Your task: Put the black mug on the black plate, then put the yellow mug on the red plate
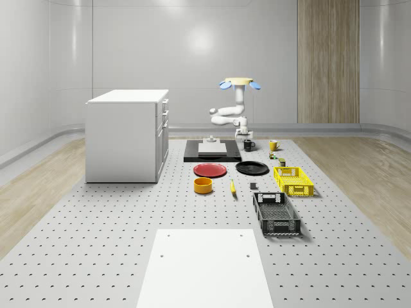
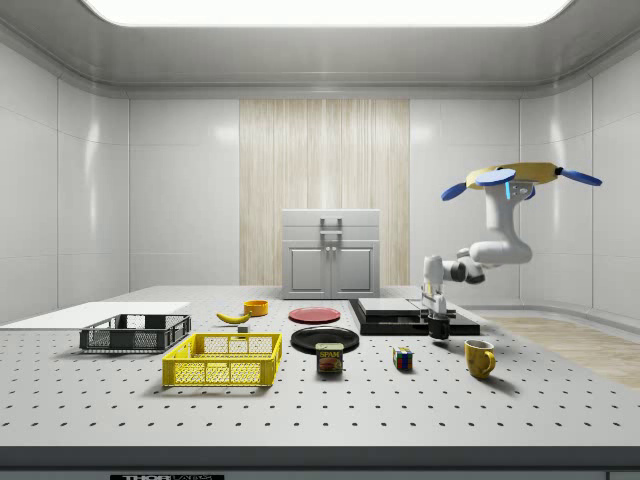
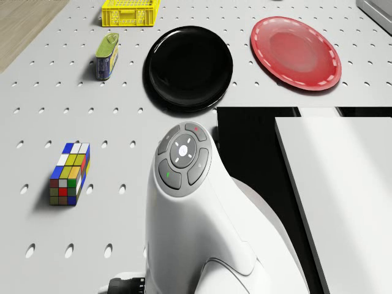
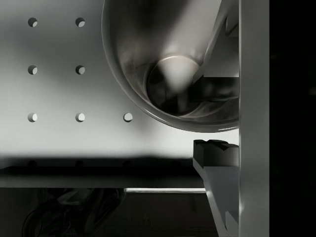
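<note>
Order: the whole-scene view's left to its right
Cabinet (image 1: 127,136): white, standing on the table (image 1: 96,231) at its left side
White sheet (image 1: 204,269): flat on the table's near end
Black slab (image 1: 212,154): at the far middle, with a pale block on top
Red plate (image 1: 210,169): bare, on the table in front of the slab and just left of the black plate
Orange bowl (image 1: 203,185): nearer than the red plate, with a banana (image 1: 232,187) to its right
Drone (image 1: 239,82): hovering in the air above the far part of the table, roughly over the slab's right edge and the black mug
Arm (image 2: 480,262): bends down from the drone to the table top
Gripper (image 4: 197,112): lowered over the black mug; the claw is apart, one finger (image 4: 219,34) inside the cup and the other outside its wall, astride the rim
Black mug (image 1: 248,145): upright on the table just beside the slab's right edge, behind the black plate and apart from it
Black plate (image 1: 252,168): bare, between the red plate and the yellow basket
Yellow mug (image 1: 273,145): upright on the table right of the black mug, well apart from the red plate
Can (image 2: 329,358) and colour cube (image 2: 402,359): on the table between the yellow mug and the yellow basket
Yellow basket (image 1: 293,180): right of the black plate
Black basket (image 1: 276,213): nearer than the yellow one
</note>
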You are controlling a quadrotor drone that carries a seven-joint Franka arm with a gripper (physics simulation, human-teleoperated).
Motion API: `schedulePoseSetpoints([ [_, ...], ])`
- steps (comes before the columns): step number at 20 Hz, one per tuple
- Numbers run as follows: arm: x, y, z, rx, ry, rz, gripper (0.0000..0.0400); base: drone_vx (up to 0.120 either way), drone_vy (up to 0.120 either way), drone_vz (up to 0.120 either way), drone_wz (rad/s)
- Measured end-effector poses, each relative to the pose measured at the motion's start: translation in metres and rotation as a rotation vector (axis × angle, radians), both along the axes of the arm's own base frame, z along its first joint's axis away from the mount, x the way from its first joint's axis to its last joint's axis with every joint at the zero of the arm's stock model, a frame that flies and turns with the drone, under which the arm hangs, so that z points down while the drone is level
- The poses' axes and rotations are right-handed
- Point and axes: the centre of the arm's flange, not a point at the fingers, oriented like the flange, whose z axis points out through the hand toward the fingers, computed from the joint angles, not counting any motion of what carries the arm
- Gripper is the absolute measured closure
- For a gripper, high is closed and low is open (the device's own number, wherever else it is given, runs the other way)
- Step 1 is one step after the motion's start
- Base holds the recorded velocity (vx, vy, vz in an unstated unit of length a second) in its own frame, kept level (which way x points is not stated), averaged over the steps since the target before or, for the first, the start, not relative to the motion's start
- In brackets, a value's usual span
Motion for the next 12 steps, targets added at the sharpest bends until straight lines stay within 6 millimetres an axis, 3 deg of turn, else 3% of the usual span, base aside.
schedulePoseSetpoints([
  [2, 0.000, 0.000, -0.008, 0.000, 0.000, 0.000, 0.0289, 0.000, 0.000, 0.120, 0.000],
  [6, 0.000, 0.000, -0.019, 0.000, 0.000, 0.000, 0.0290, 0.120, 0.000, 0.110, 0.000],
  [12, 0.000, 0.000, -0.025, 0.000, 0.000, 0.000, 0.0290, 0.120, 0.000, 0.000, 0.000],
])
